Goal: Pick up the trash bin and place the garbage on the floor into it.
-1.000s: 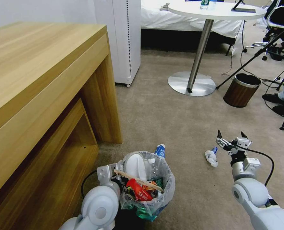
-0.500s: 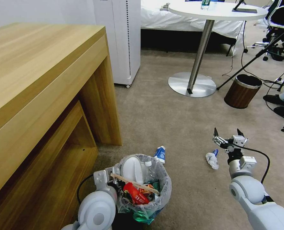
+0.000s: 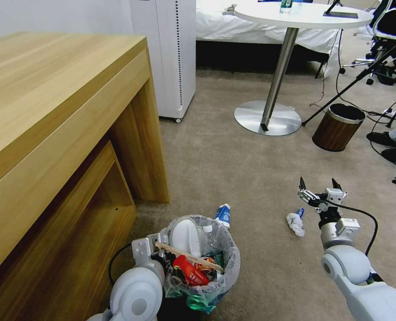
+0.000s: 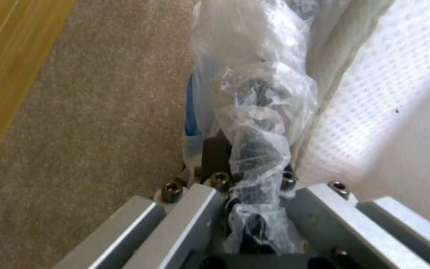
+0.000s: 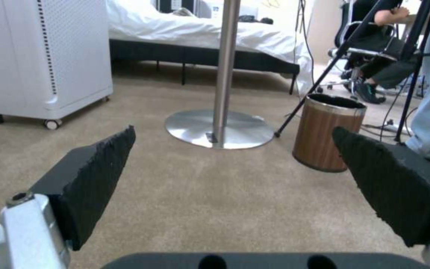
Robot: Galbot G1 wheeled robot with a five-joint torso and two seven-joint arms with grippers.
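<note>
The right gripper [image 3: 318, 185] hangs low over the floor [image 3: 233, 169] with its 2 black fingers [image 5: 95, 175] spread wide apart and nothing between them. Just beside it, on its left and a little nearer the robot, lies the crumpled white paper [image 3: 295, 223] with a bit of blue at its far end — it is close to the gripper but not touching it. The paper looks a bit longer than it is wide, running roughly toward and away from the robot. So this arm is much the nearer one for that piece, and I think the gripper would need to shift left and back a bit and go down to get it. Farther left, the left gripper [image 4: 255, 209] is pinching the plastic-lined rim of the trash bin [image 3: 204, 261], which already holds a white slipper, red wrappers and a thin stick. A blue-white carton [image 3: 223, 214] sits on the carpet just behind the bin, close to its rim — I cannot tell if they touch. From the right wrist camera the paper is hidden below the fingers. The bin's base is hidden behind the left arm, so I cannot tell if the bin is off the floor.
</note>
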